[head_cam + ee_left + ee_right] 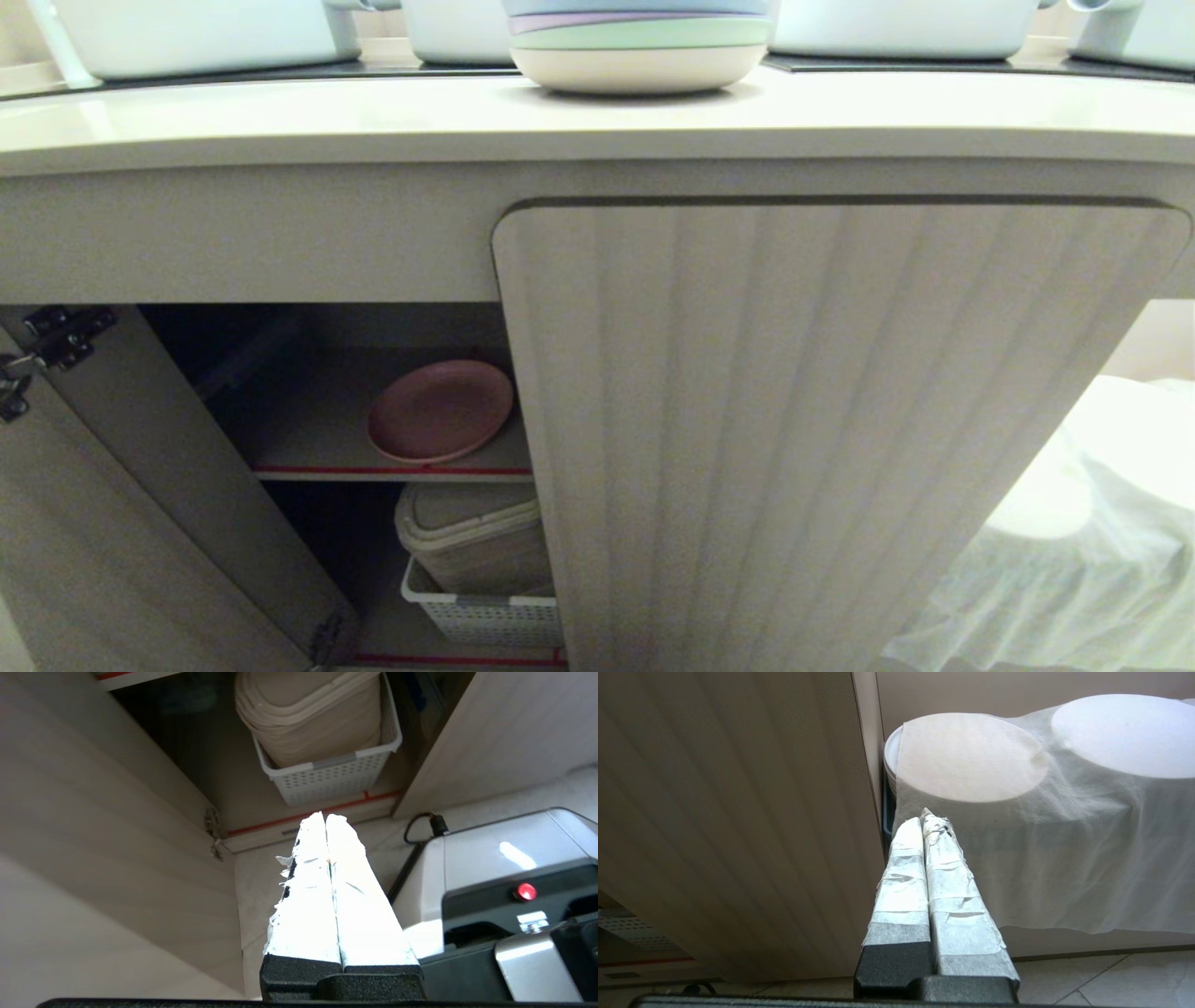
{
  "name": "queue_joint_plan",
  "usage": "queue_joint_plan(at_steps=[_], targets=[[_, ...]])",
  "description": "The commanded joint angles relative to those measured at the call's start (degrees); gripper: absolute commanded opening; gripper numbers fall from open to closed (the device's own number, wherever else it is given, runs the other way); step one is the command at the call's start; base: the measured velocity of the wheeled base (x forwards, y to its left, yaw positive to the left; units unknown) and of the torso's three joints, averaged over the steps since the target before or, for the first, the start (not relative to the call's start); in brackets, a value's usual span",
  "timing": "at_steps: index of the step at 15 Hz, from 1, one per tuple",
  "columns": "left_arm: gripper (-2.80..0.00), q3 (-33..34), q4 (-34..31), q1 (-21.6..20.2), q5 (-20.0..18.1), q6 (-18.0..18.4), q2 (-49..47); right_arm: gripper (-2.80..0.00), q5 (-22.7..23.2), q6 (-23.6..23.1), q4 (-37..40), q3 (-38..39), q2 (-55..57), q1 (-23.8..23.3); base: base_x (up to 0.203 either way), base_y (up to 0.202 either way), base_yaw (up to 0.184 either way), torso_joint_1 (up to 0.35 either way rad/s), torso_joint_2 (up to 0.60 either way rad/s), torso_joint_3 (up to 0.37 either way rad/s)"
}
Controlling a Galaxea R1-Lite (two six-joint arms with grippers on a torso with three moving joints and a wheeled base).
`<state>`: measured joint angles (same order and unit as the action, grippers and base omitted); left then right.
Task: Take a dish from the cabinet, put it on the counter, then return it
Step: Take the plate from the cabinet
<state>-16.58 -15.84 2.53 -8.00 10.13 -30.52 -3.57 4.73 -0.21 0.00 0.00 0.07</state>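
The pink dish lies flat on the upper grey shelf of the cabinet, whose left door stands open and right door is closed. The cream counter runs above. Neither arm shows in the head view. My left gripper is shut and empty, low in front of the open bay, pointing toward the bottom shelf and well below the dish. My right gripper is shut and empty, parked beside the closed right door.
A stack of pastel plates and white pots stand on the counter. A white perforated basket holding beige lidded containers fills the bottom shelf. My base is at the right. Cloth-draped round things stand right of the cabinet.
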Motion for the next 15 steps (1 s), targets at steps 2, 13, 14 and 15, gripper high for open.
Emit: queue_joint_plan(at_steps=[2,13,14,15], targets=[[-2.8,-2.09,7.18,1.18,-0.03,-0.56,-18.47,-2.8,-0.03,0.02,0.03,0.0,0.0,0.01,0.0,0.0,0.0,0.0,0.0,0.0],[-2.8,-3.74,28.94,5.36,0.01,-8.15,-45.69,-2.8,-0.03,0.02,-0.05,0.0,0.0,0.01,0.0,0.0,0.0,0.0,0.0,0.0],[-2.8,-3.64,28.94,5.38,0.01,-9.09,-45.65,-2.8,-0.03,0.02,0.03,0.0,0.0,0.01,0.0,0.0,0.0,0.0,0.0,0.0],[-2.8,-3.81,28.94,5.38,0.01,-10.52,-45.78,-2.8,-0.03,0.02,-0.05,0.0,0.0,0.01,0.0,0.0,0.0,0.0,0.0,0.0]])
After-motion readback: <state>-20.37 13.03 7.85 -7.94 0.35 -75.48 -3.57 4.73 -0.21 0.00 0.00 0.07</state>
